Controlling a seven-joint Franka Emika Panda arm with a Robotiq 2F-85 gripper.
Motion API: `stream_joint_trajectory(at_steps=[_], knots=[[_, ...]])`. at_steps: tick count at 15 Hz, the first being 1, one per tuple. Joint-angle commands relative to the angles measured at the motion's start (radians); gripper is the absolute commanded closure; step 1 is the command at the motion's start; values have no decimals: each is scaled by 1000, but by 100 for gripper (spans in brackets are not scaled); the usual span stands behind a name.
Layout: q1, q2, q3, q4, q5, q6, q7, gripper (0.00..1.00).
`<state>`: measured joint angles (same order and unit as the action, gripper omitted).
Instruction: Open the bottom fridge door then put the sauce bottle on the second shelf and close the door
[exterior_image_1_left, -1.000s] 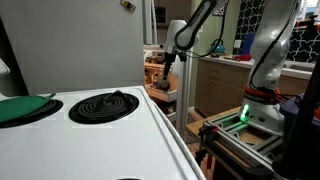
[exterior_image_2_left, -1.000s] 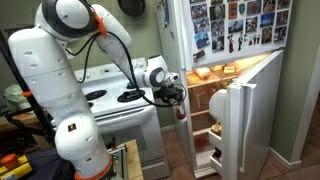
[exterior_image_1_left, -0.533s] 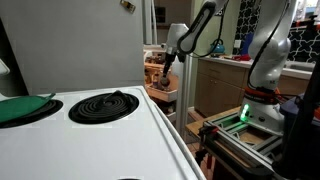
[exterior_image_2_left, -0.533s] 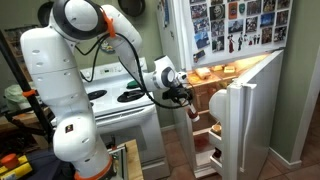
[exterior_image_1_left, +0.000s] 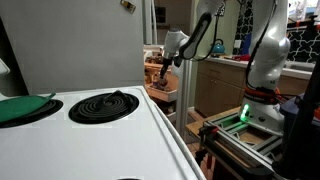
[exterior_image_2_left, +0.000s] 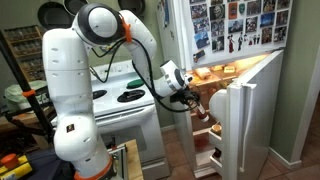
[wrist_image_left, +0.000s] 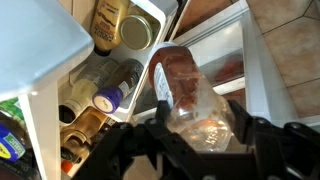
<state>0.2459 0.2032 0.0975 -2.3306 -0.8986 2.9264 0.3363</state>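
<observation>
In the wrist view my gripper (wrist_image_left: 200, 118) is shut on the sauce bottle (wrist_image_left: 185, 85), a clear glass bottle with red-brown contents, tilted over the lit fridge interior. The black fingers (wrist_image_left: 243, 118) press on both of its sides. In an exterior view the gripper (exterior_image_2_left: 190, 96) hangs at the opening of the fridge, level with an upper shelf (exterior_image_2_left: 207, 76). The bottom fridge door (exterior_image_2_left: 243, 125) stands wide open to its right, its white inner racks showing. In an exterior view the gripper (exterior_image_1_left: 165, 66) and the bottle (exterior_image_1_left: 163, 75) appear small, beyond the stove.
Jars (wrist_image_left: 122, 28) and bottles (wrist_image_left: 108, 96) crowd the fridge space left of the held bottle. A white shelf edge (wrist_image_left: 215, 32) crosses above it. The white stove (exterior_image_2_left: 120, 97) stands beside the fridge. The upper door (exterior_image_2_left: 235, 25) carries photos. A green lid or pan lies on the stove top.
The arm has carried the bottle rightward and nearer to the fridge opening. The grip on the bottle is unchanged and the door has not moved.
</observation>
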Motion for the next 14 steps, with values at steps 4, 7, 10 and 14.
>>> stream_joint_trajectory(at_steps=[4,7,10,14], knots=[[69,137,-99,147,-289,23,284,64],[75,202,-108,195,-346,39,339,64],[91,242,-135,246,-431,29,418,64],[101,262,-153,288,-533,32,521,64]])
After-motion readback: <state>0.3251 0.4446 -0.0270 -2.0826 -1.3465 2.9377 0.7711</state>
